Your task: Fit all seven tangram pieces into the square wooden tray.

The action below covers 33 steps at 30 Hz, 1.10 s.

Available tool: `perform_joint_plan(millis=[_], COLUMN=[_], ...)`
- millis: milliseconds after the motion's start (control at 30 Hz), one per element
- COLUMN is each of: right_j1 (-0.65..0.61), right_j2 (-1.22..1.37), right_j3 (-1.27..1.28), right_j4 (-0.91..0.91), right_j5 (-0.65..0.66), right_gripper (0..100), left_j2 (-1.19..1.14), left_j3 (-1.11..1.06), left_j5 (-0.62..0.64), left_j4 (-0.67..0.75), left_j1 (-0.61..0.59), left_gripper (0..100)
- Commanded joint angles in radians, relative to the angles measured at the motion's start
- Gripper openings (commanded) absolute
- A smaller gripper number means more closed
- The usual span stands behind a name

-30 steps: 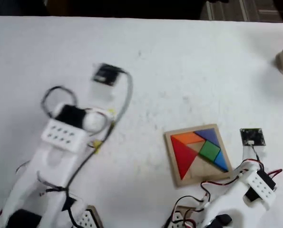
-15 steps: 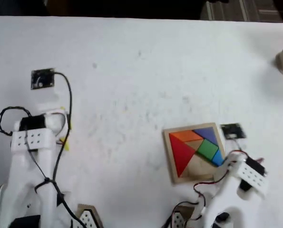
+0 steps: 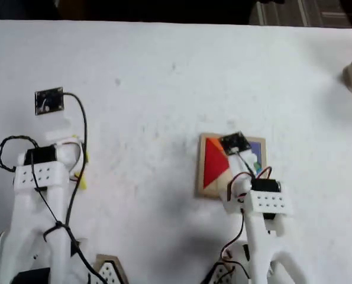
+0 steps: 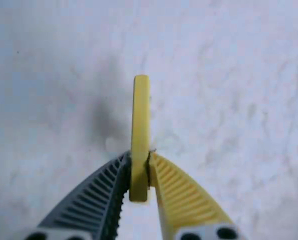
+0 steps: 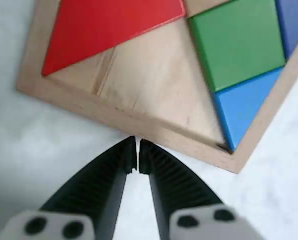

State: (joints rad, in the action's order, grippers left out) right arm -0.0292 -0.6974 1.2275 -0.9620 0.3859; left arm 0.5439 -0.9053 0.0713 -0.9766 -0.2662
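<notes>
Obs., tangram run, standing at the table.

Left arm: parked at about 8 o'clock on the white table [image 3: 164, 77], well apart from the work. The left gripper [image 4: 138, 161] is clenched on a flat yellow wooden tangram piece [image 4: 140, 112]. It is held on edge, with the grey and yellow fingers pinching its two broad faces and most of its length standing out past the tips. My judgement is that an edge-on grip keeps the edges free of the fingers, so the piece can later be laid flat. From above I cannot tell whether the yellow specks by that wrist are the piece or the finger.

Square wooden tray [image 3: 200, 174]: lies at about 4 o'clock from the table's middle, under the right arm's wrist. Seated inside are a large red wooden triangle [image 5: 113, 25], a green wooden square [image 5: 236, 42] and a bright blue wooden triangle [image 5: 244, 112]. A darker blue piece [image 5: 294, 22] touches the green square's far side. A triangular bay of bare wood [image 5: 149, 75] remains, bounded by the red triangle, the green square and the blue triangle.

Right gripper [image 5: 133, 150]: its black ribbed fingers are pressed together with nothing between them, and the tips sit just outside the tray's rim beside the empty bay. It looks placed to steady or nudge the tray, not to pick anything up.

Status: not finished, since one bay is open and the yellow piece is off the tray. The next step is probably to carry the yellow piece over. The risk is that a shifted or turned tray would spoil the fit.
</notes>
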Motion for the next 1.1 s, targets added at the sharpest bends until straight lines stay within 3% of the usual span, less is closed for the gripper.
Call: perform_joint_plan(millis=[0, 267, 367, 467, 600, 733, 900, 1067], right_j1=[-0.022, -0.091, 0.039, 0.237, 0.458, 0.599, 0.685, 0.727], right_j2=[-0.012, -0.021, -0.044, -0.093, -0.143, -0.159, -0.157, -0.157], right_j3=[-0.089, -0.247, -0.336, -0.374, -0.341, -0.262, -0.157, -0.094], right_j4=[0.059, -0.033, -0.171, -0.254, -0.257, -0.168, -0.051, 0.007], right_j5=[-0.018, -0.064, -0.071, 0.011, 0.132, 0.218, 0.27, 0.295], right_gripper=[1.6, 1.6, 1.6, 1.6, 1.6, 1.6, 1.6, 1.6], left_j2=[0.033, 0.036, 0.039, 0.039, 0.041, 0.041, 0.03, 0.03], left_j3=[0.009, 0.012, 0.018, 0.041, 0.089, 0.104, 0.147, 0.14], left_j5=[0.012, 0.158, 0.198, 0.235, 0.261, 0.295, 0.44, 0.692], left_j4=[0.026, 0.028, 0.031, 0.043, 0.051, 0.112, 0.313, 0.68], left_j1=[-0.004, -0.002, 0.065, 0.179, 0.384, 0.648, 0.855, 0.897], left_gripper=[2, 2, 2, 2, 2, 2, 2, 2])
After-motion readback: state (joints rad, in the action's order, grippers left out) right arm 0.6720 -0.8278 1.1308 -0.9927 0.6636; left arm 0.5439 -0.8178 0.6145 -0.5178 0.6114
